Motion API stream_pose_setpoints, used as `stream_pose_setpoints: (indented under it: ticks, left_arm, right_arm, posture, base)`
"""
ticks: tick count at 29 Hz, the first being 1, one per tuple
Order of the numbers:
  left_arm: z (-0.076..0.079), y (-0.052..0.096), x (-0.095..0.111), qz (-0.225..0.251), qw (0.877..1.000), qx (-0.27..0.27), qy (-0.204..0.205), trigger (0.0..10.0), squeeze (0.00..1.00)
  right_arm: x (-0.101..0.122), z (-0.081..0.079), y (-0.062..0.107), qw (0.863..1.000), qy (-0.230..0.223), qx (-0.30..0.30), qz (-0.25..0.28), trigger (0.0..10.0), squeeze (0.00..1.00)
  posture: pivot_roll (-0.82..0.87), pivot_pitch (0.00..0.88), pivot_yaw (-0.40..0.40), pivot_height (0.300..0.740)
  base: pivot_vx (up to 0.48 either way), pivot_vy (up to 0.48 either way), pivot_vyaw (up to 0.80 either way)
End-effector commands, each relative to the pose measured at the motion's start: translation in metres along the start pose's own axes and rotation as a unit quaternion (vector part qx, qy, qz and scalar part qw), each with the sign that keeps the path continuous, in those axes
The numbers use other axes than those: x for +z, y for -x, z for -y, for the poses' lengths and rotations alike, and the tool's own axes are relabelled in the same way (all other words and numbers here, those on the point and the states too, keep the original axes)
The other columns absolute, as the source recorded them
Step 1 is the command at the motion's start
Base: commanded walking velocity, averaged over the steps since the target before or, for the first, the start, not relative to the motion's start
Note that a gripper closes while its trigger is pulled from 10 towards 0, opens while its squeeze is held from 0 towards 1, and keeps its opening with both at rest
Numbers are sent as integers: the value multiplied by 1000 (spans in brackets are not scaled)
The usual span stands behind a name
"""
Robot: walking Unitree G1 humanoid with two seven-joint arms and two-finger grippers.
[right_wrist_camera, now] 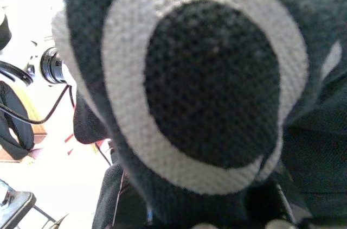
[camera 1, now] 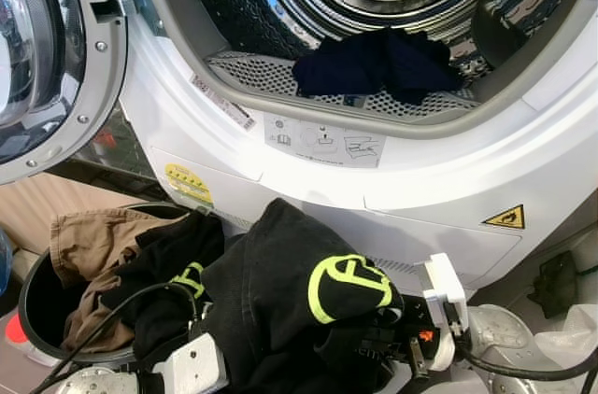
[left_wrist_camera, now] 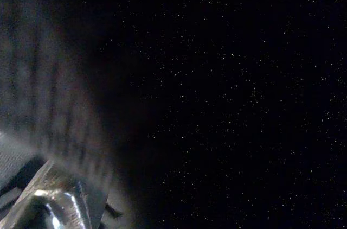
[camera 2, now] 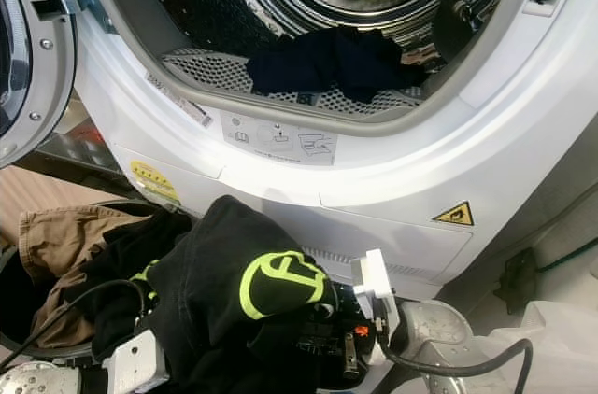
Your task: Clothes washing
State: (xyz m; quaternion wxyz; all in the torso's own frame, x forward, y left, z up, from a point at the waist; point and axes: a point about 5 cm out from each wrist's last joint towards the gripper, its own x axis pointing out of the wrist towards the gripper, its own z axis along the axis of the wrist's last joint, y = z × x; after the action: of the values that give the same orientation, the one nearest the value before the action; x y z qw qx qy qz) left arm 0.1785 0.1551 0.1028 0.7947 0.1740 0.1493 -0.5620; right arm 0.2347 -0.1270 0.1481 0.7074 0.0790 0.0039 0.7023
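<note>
A black garment with a neon-yellow round logo lies draped over both my arms, low in front of the washing machine. It covers both grippers. My left arm's wrist comes out from under its left side, my right arm's wrist from under its right. The right wrist view is close up against the garment's logo. The left wrist view is almost wholly dark. A dark navy garment lies at the front of the open steel drum, on the perforated lip.
The machine's round door stands swung open at the left. A dark laundry basket at the lower left holds brown trousers and more black cloth. A black cable loops over the basket. White plastic lies at the lower right.
</note>
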Motion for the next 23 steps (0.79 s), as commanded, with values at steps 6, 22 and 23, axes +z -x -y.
stream_pose_setpoints:
  ticks: [6,22,23]
  left_arm:
    - [-22,-6,-5,-27,995,76,-54,0,0]
    - [-21,-6,-4,-1,995,91,-51,0,0]
    - [-20,-6,-4,-2,995,88,-53,0,0]
  right_arm:
    - [5,-1,-4,1000,18,8,12,0,0]
    - [3,1,-4,1000,19,4,11,0,0]
    - [3,2,-4,1000,20,4,11,0,0]
  posture:
    - [62,64,18,740]
    - [72,74,18,740]
    - [72,75,18,740]
  base:
    - [0,0,0]
    - [0,0,0]
    - [0,0,0]
